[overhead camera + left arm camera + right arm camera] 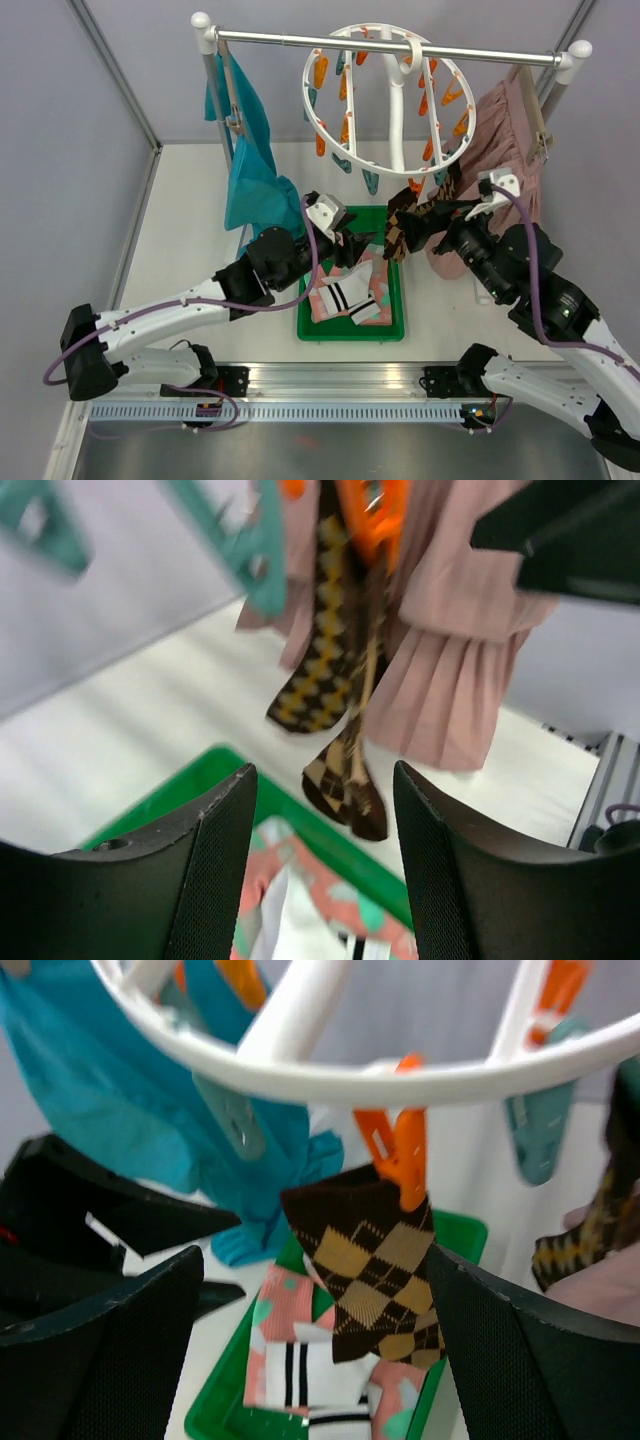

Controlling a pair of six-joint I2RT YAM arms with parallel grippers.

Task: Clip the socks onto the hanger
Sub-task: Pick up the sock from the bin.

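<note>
The white round hanger [380, 100] hangs from the rail, its rim lined with orange and teal clips. Two argyle socks [397, 232] hang from its front clips; one is pinched by an orange clip [400, 1155] over the tray. In the right wrist view that argyle sock [380, 1270] dangles between the wide-apart fingers of my right gripper [315, 1350], close to the right finger [530, 1360]. My left gripper [325, 860] is open and holds nothing; it faces the same argyle sock. Pink and striped white socks [345, 295] lie in the green tray [350, 332].
A teal garment [250, 170] hangs at the rail's left end. A dusty-pink skirt [505, 130] hangs at its right end, just behind the right arm. The green tray sits between both arms, under the hanger's front rim.
</note>
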